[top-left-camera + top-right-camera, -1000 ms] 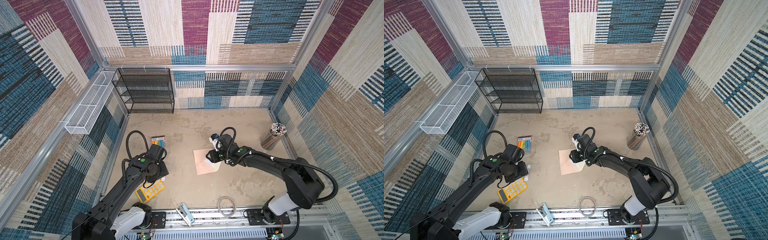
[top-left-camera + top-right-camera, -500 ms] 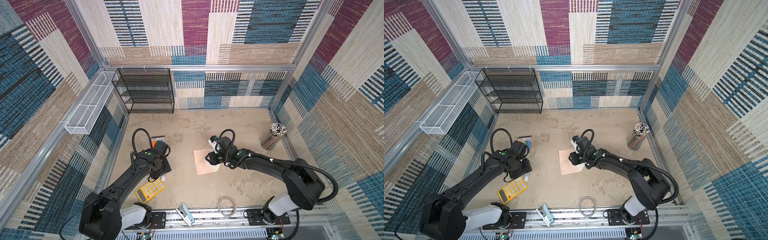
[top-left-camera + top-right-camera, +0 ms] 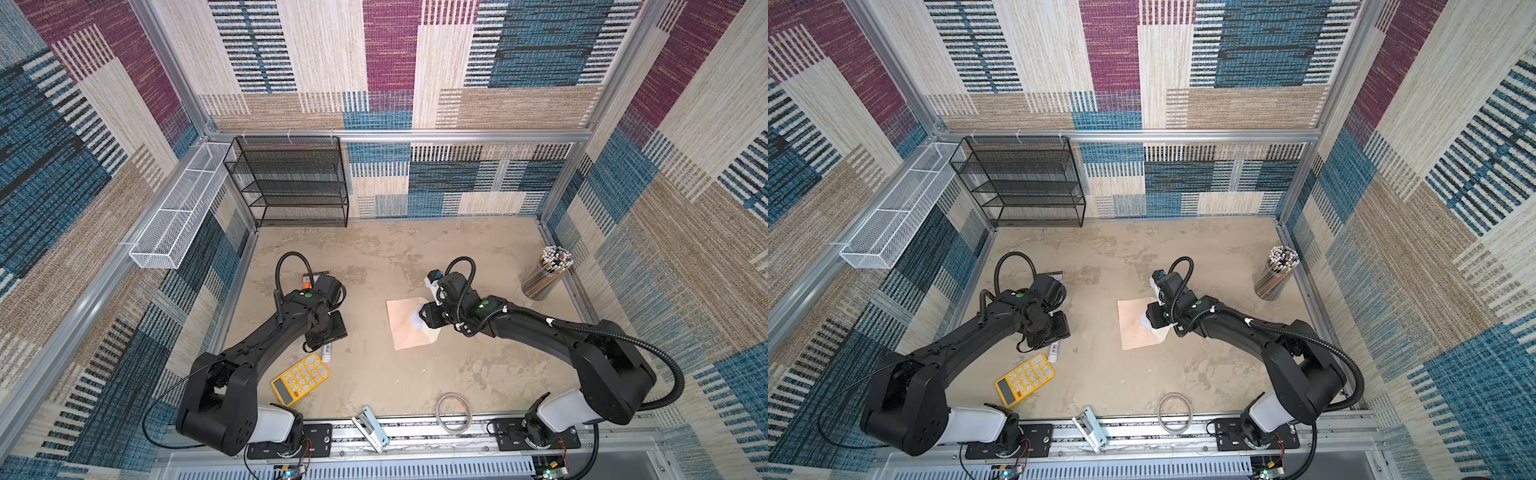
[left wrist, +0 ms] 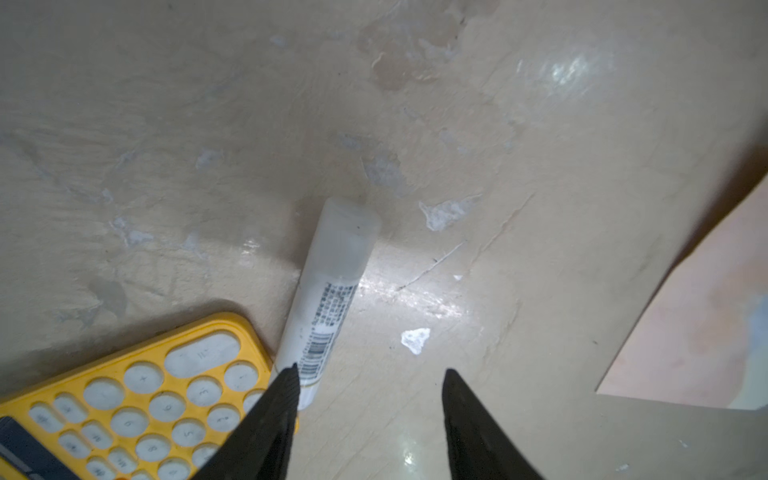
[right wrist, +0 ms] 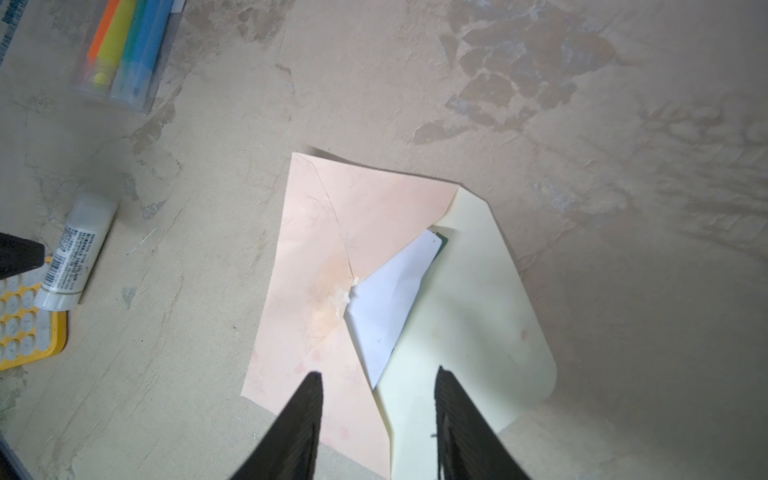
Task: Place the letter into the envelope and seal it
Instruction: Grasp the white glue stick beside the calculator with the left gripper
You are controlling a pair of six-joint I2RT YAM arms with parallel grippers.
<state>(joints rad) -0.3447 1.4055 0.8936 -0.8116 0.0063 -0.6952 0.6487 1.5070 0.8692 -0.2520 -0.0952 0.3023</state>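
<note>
The peach-pink envelope (image 3: 405,328) (image 3: 1136,328) (image 5: 328,249) lies flat mid-table with its cream flap (image 5: 469,324) folded open. The white letter (image 5: 388,303) sits tucked inside the envelope; only a white triangle and a sliver of green border show at the mouth. My right gripper (image 5: 378,372) (image 3: 424,316) hovers open over the envelope's edge where the flap begins, holding nothing. My left gripper (image 4: 370,368) is open and empty just above the table. One of its fingertips (image 4: 286,382) is next to a white glue stick (image 4: 328,299) (image 3: 327,353) (image 5: 72,257).
A yellow calculator (image 3: 300,378) (image 4: 124,399) lies beside the glue stick. A highlighter pack (image 5: 129,50) is behind the left arm. A pencil cup (image 3: 546,272) stands at the right wall and a black mesh rack (image 3: 291,183) at the back. A tape ring (image 3: 454,413) lies by the front rail.
My left arm has stretched away from the front edge, carrying its gripper from over the calculator to beside the glue stick. The right arm has barely moved.
</note>
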